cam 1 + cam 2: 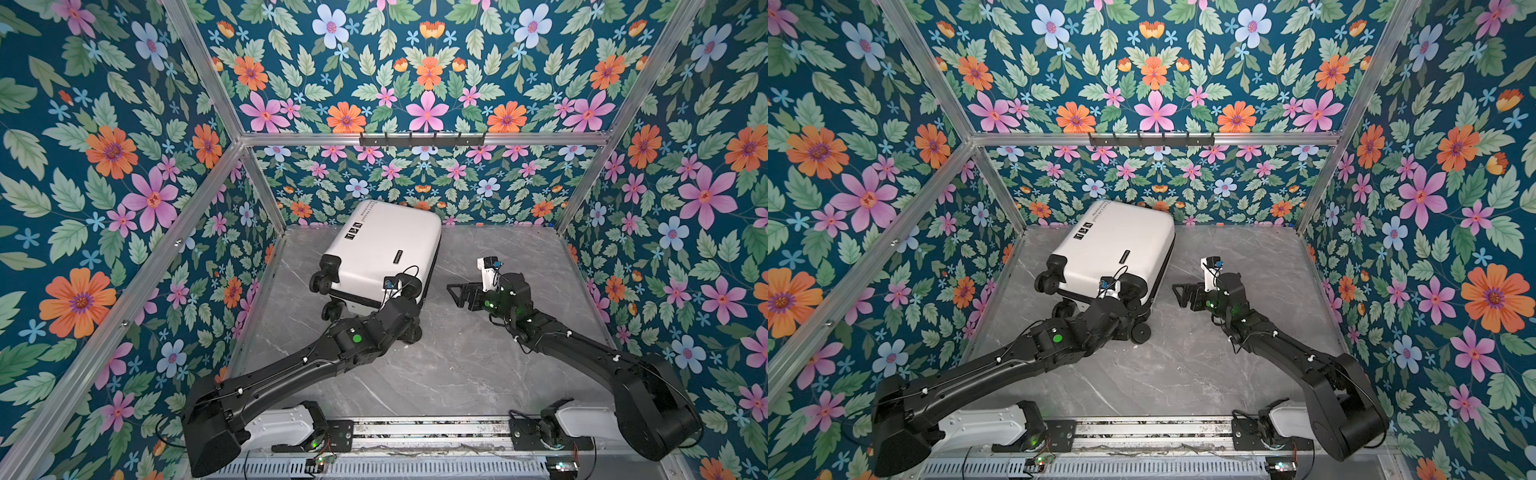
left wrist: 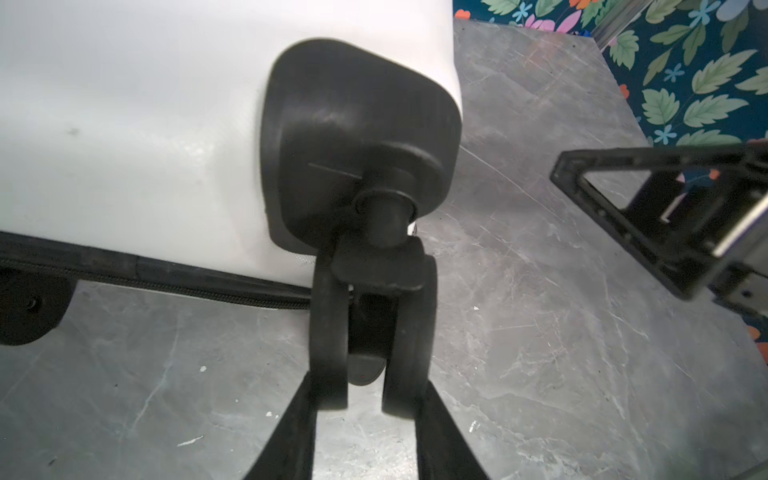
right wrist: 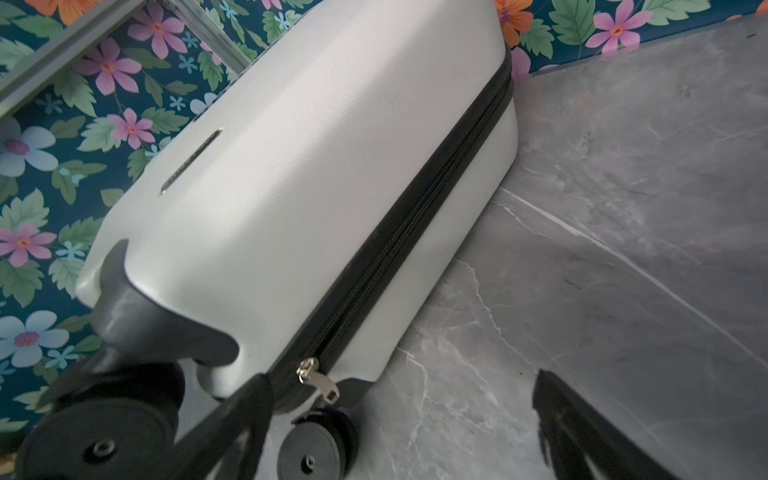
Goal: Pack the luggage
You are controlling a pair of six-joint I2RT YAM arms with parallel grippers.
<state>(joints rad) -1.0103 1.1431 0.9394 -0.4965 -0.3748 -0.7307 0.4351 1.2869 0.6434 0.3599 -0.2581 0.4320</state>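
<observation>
**Friend:** Where is the luggage?

**Me:** The luggage [image 1: 382,245] lies flat on the grey table [image 1: 478,374]. It looks zipped shut, and its wheel end faces my arms.

**Friend:** What is your left gripper doing?

**Me:** My left gripper [image 2: 369,380] is at the wheel end of the luggage. It pinches one black wheel [image 2: 370,324], with a finger pressed on each side.

**Friend:** Is that a good place to hold?

**Me:** It fits my fingers, but I think the wheel can spin and turn. The luggage might swing if I pull hard, so I would pull slowly.

**Friend:** Why not grab the white part?

**Me:** The shell [image 3: 291,187] looks hard and smooth. I think it is stiff, slippery and far too wide for my fingers. It will not squash or break, though.

**Friend:** So how do you open it?

**Me:** The black zipper [image 3: 415,216] runs along the side of the luggage. Its little silver zipper pull [image 3: 318,380] sits at the wheel end. It is tiny and flat, so I must pinch it with care.

**Friend:** And your right gripper?

**Me:** My right gripper [image 1: 459,294] is just beside the luggage, near that zipper pull. Its fingers are spread wide and hold nothing.
</observation>
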